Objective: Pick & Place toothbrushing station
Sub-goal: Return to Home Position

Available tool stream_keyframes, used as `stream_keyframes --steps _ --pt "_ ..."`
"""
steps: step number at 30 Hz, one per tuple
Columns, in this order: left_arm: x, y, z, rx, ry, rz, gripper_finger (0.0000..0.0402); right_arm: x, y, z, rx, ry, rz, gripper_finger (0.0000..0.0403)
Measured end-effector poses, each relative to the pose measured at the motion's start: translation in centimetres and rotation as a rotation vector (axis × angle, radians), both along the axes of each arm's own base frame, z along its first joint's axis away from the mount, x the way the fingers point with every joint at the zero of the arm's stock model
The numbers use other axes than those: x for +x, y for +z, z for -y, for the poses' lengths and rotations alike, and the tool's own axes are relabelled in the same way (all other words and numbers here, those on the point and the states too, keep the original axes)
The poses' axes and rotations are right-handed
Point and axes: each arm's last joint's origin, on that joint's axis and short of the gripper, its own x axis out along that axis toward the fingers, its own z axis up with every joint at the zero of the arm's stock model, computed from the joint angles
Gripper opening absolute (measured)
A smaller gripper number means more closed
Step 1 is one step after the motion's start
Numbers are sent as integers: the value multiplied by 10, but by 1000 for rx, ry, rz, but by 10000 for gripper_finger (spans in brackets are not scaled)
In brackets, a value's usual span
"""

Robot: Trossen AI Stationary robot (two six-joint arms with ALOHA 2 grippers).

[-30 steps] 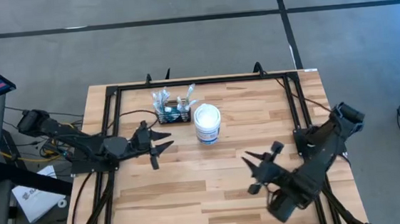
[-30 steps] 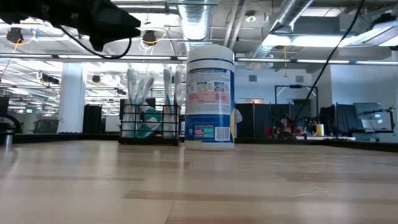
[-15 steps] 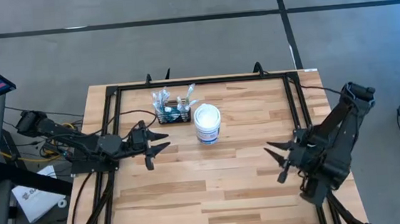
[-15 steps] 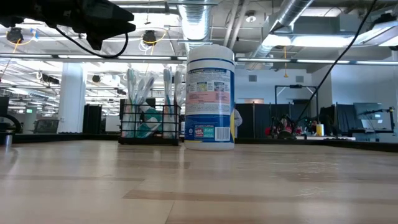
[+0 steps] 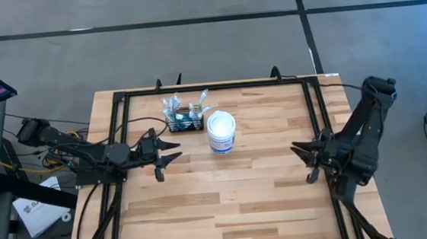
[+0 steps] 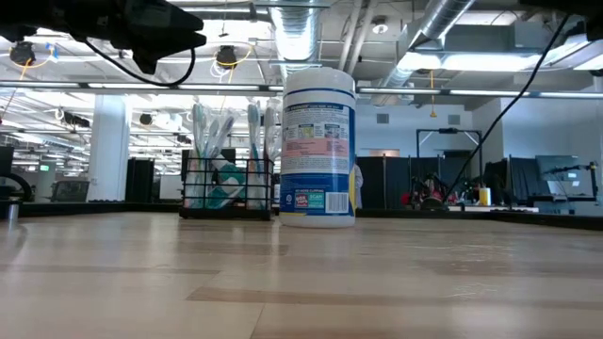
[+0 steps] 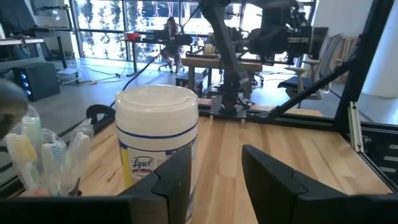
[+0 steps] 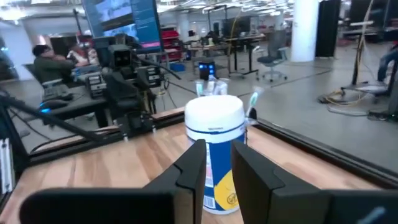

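At 3 o'clock, my right tool (image 5: 302,163) has pulled back, nearly shut and empty; my left tool (image 5: 172,151) waits open at 9. The toothbrushing station (image 5: 185,120) sits at 11, filled: nearly done.

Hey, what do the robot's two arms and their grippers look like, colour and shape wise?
Both arms are black, built of chunky jointed segments. The left gripper, by the table's left edge, and the right gripper, near its right edge, each end in two flat, tapering dark fingers. Thin black cables loop along the left arm. No markings show.
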Motion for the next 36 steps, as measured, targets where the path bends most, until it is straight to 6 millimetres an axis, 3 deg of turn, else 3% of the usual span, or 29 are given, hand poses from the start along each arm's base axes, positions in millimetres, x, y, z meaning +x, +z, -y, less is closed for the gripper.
stream_keyframes --steps 7,12,18,22,31,36 --pt "7 -6 -7 0 47 -35 135 17 -8 -21 -35 -38 -16 60" --pt "14 -12 -10 -2 -10 -64 135 28 -14 -53 -57 -10 -27 46" --pt "15 -9 -9 -13 -46 -30 135 46 7 -93 -117 2 -82 19" --pt "15 -6 -8 -8 -89 0 135 66 10 -115 -188 -12 -153 2" --pt "16 -5 -7 34 -194 0 135 104 -4 -117 -166 -11 -347 0" --pt "11 -13 -14 31 -155 -10 135 136 6 -111 -191 164 -458 0"
